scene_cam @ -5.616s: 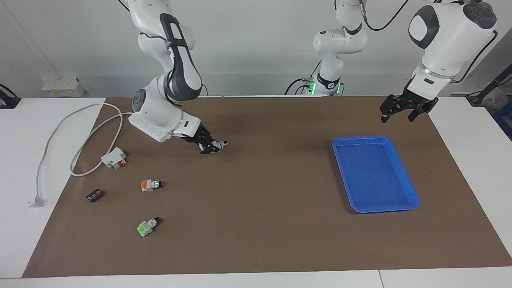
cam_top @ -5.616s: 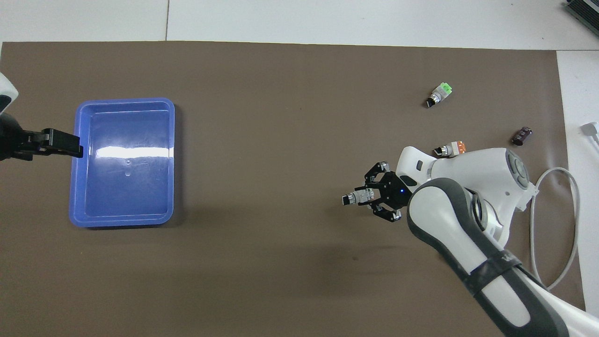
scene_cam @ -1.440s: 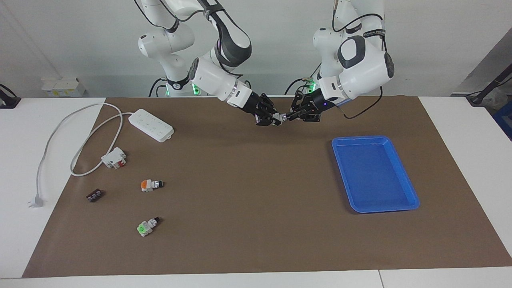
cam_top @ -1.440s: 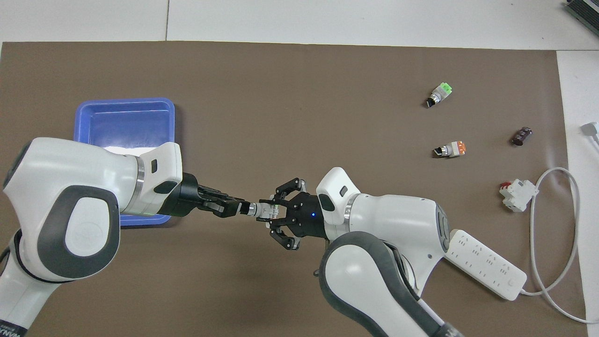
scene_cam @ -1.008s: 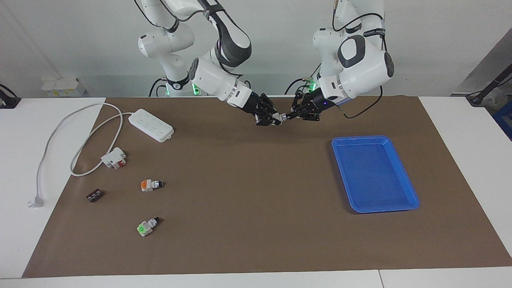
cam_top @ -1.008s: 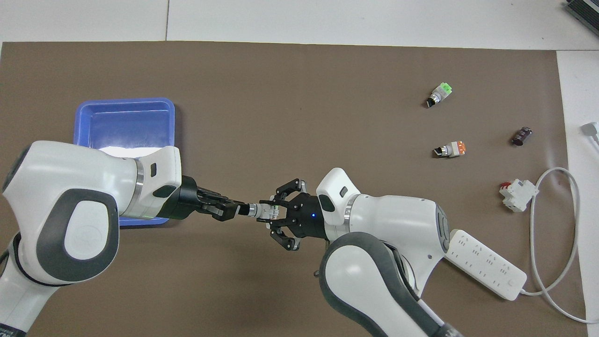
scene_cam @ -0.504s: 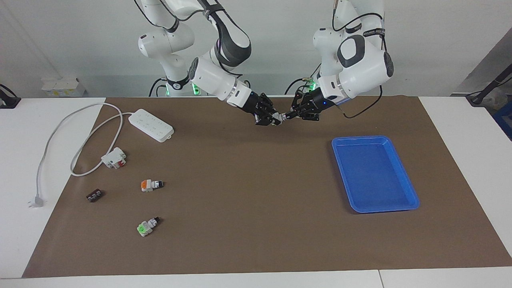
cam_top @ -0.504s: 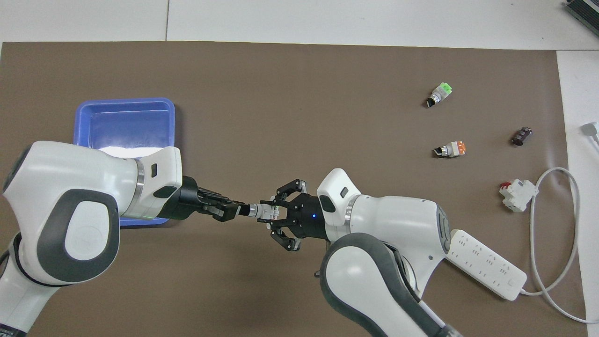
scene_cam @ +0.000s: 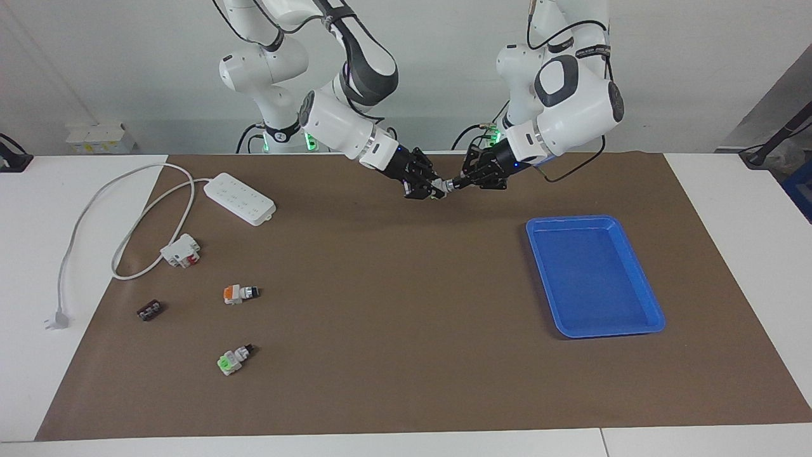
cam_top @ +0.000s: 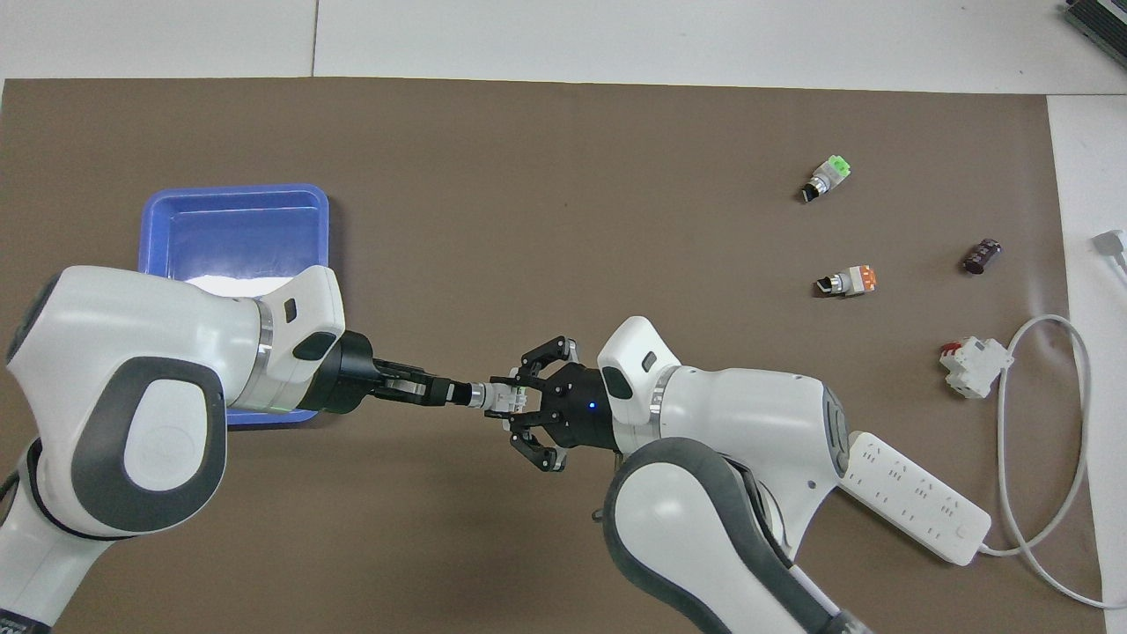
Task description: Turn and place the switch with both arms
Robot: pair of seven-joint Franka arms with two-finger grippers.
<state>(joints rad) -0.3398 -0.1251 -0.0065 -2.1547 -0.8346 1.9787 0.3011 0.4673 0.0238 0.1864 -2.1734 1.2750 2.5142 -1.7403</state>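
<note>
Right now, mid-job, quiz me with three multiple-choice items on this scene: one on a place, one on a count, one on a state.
1. Where is the switch?
A. in the blue tray
B. held in the air between both grippers
C. on the power strip

2. How many other switches lie loose on the mat?
A. three
B. four
C. none

3. What is in the blue tray?
A. a switch
B. a cable
C. nothing visible

Answers: 1 B, the right gripper and left gripper are each shut on one end; 2 A, the orange-ended switch, green-ended switch and dark maroon one; 3 C, only its bare floor shows.
</note>
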